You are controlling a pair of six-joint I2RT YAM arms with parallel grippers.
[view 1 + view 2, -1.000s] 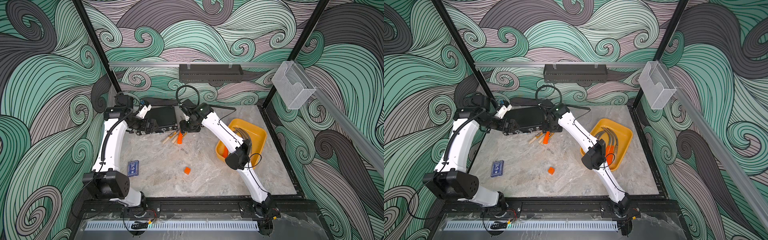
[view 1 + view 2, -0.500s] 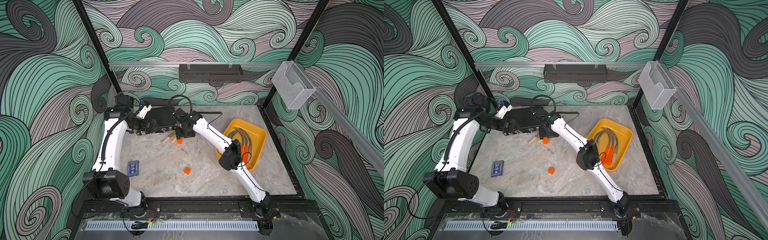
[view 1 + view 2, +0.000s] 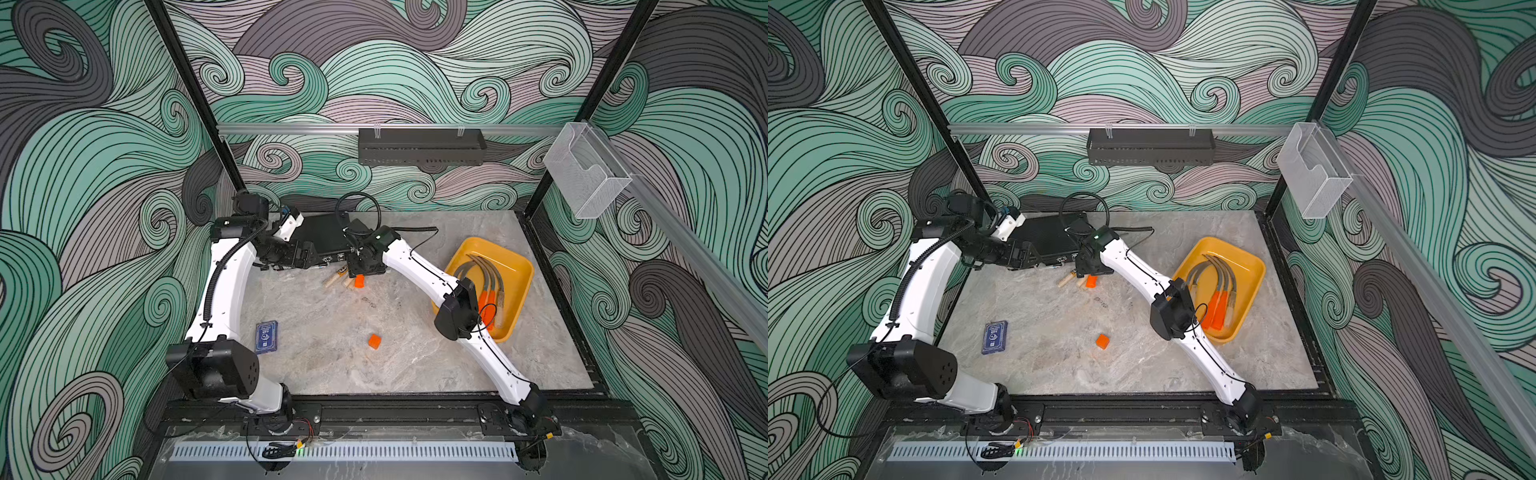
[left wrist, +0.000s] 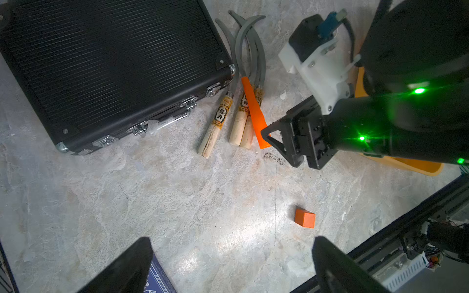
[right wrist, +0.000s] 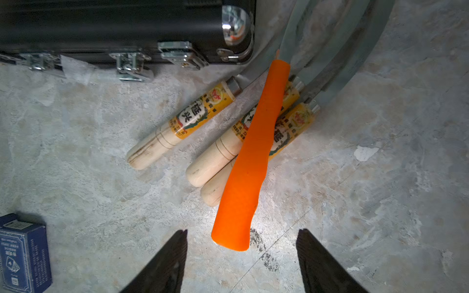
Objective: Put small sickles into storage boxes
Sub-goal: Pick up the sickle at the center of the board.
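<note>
Beside the black case (image 4: 109,66), sickle blades (image 4: 238,48) unseen from above.

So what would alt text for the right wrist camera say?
An orange-handled sickle with a curved grey blade lies across two of three pale wooden-handled sickles on a marble table, beside a black latched case. The right end effector hovers open before the orange handle's end.

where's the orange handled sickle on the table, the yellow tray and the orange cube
orange-handled sickle (image 5: 253,157), right wrist view, middle of its handle
yellow tray (image 3: 1250,272), in a top view, bare floor of the tray
orange cube (image 4: 304,217), left wrist view, middle of the cube
</note>
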